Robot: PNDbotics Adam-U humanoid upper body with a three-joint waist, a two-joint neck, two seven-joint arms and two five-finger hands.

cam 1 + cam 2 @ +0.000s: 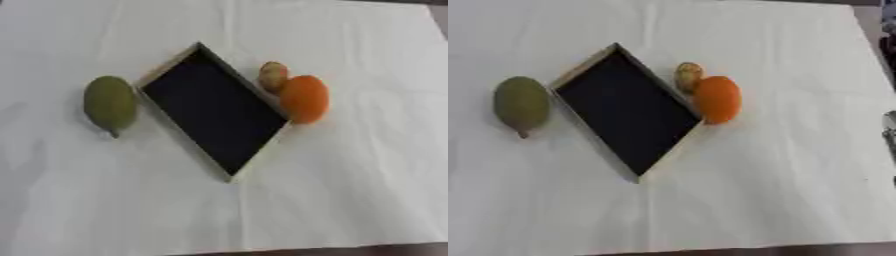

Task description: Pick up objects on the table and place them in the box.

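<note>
Three fruits (304,98) beside box (213,107); right-eye edge shows grey sliver (890,127).

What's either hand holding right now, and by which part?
Nothing is held. No hand touches the green fruit, orange fruit or small brown item; all lie on the cloth beside the box.

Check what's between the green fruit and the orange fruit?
The box, dark inside and empty, lies between the green fruit and the orange fruit; a small tan piece touches the orange. Both eye views show it.
</note>
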